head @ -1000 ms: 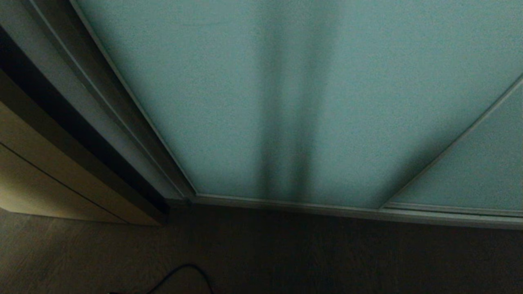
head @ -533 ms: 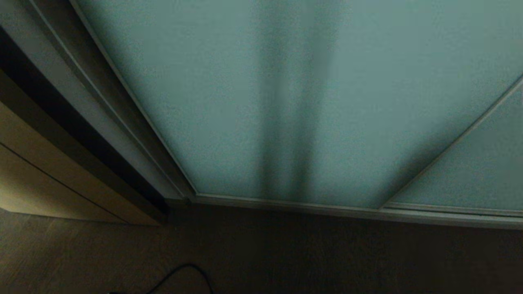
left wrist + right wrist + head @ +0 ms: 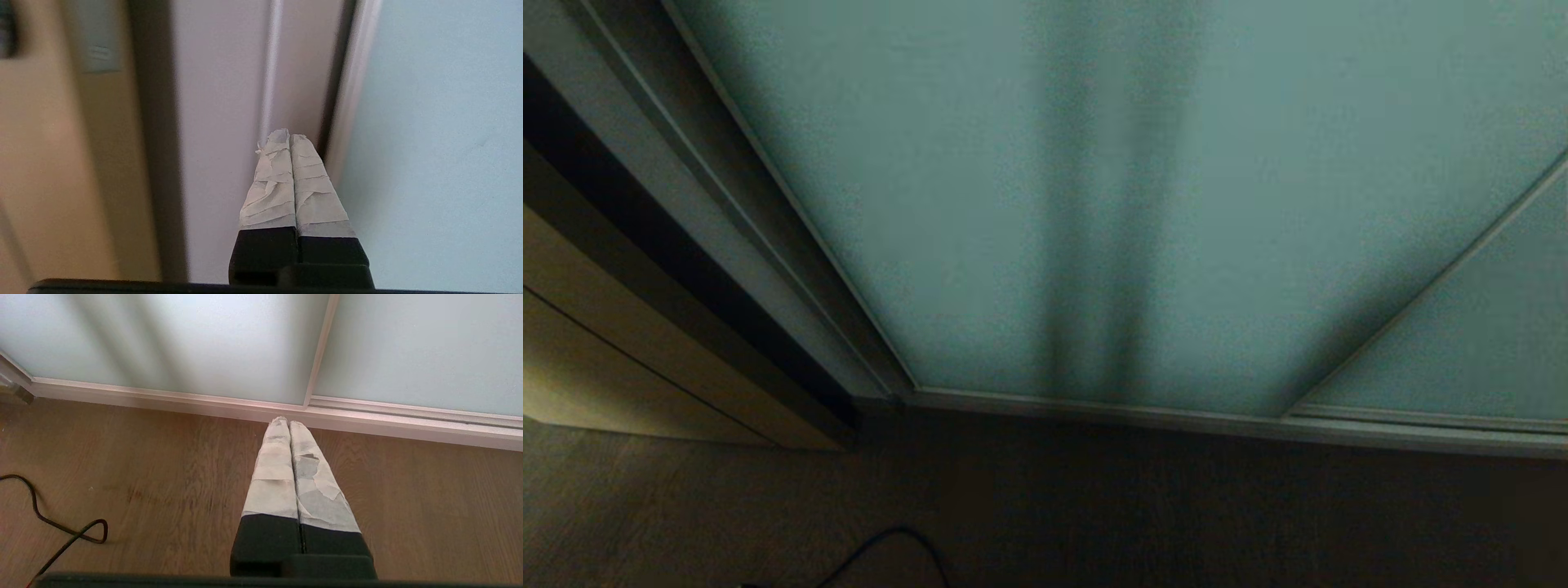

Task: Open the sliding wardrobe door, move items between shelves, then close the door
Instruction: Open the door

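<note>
Frosted teal sliding wardrobe door [image 3: 1094, 204] fills our view, shut, rigid and likely heavy, so we'd push its metal frame edge [image 3: 347, 102] with left gripper [image 3: 289, 136], jaws together; right gripper [image 3: 288, 421] likewise closed.

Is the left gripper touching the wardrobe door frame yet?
Cannot tell. In the left wrist view the shut left gripper points at the door frame, but contact or gap isn't plain; the head view shows no arm.

Head looks down, all views share wardrobe door [image 3: 1045, 204]
</note>
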Robot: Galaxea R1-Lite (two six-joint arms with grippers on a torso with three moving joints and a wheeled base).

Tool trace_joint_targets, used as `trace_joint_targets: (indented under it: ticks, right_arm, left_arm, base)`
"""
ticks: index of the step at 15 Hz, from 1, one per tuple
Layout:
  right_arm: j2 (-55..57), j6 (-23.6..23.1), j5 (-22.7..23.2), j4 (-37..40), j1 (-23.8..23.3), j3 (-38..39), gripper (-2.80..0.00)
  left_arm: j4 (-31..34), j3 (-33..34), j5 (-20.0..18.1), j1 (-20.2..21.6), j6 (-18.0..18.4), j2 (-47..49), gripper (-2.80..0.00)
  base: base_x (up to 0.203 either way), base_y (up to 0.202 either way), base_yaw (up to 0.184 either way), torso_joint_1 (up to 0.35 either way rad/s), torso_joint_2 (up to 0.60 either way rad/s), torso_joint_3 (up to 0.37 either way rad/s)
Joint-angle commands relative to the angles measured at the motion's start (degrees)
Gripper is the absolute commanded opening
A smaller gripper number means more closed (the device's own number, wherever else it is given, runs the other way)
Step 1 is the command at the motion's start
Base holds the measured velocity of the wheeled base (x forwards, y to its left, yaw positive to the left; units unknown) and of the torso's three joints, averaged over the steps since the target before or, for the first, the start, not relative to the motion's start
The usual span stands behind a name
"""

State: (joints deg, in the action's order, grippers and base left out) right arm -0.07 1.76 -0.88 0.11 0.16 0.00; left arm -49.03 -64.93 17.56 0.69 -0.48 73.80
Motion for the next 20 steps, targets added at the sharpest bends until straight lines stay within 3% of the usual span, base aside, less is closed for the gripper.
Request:
trace_joint_targets:
  ticks: [1, 20]
  right_arm:
    - [-0.1, 0.0, 0.0, 0.1, 0.0, 0.0, -2.80]
    - [-0.1, 0.0, 0.0, 0.1, 0.0, 0.0, -2.80]
  left_arm:
    - [-0.2, -2.8, 0.0, -0.3, 0.0, 3.4, -2.80]
    - [7.1, -14.4, -1.8, -0.5, -1.4, 13.5, -2.80]
  base:
    - [0.000, 0.000, 0.000, 0.000, 0.00, 0.000]
    - [0.000, 0.000, 0.000, 0.000, 0.00, 0.000]
